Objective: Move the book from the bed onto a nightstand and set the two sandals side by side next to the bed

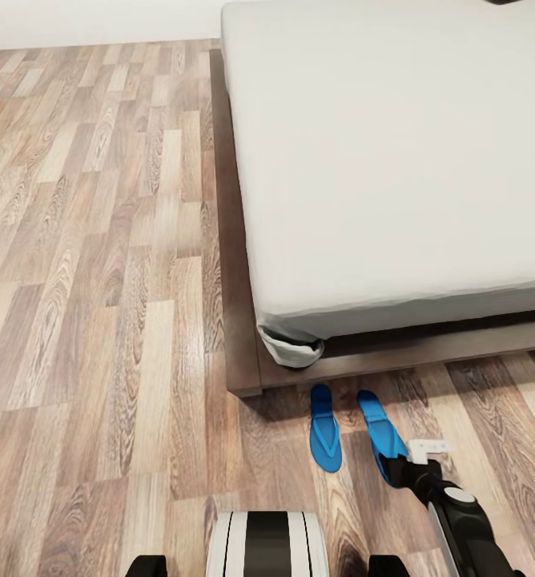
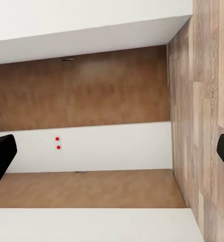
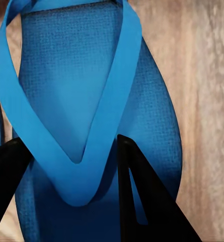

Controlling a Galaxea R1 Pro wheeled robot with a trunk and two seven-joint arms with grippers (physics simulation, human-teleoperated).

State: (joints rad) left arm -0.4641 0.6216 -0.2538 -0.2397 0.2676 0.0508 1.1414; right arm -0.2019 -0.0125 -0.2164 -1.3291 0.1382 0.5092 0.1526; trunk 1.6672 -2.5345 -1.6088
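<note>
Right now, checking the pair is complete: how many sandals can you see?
2. The left sandal lies on the floor by the bed's corner; the right sandal lies beside it, at the right gripper.

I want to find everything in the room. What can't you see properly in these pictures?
- Flat blue rubber sandal on the right: head view, its near end is hidden behind the black right gripper.
- Large off-white bed: head view, cut off by the top and right edges.
- Right gripper's fingers: wrist view, one strap lies between them; whether they pinch it is unclear.
</note>
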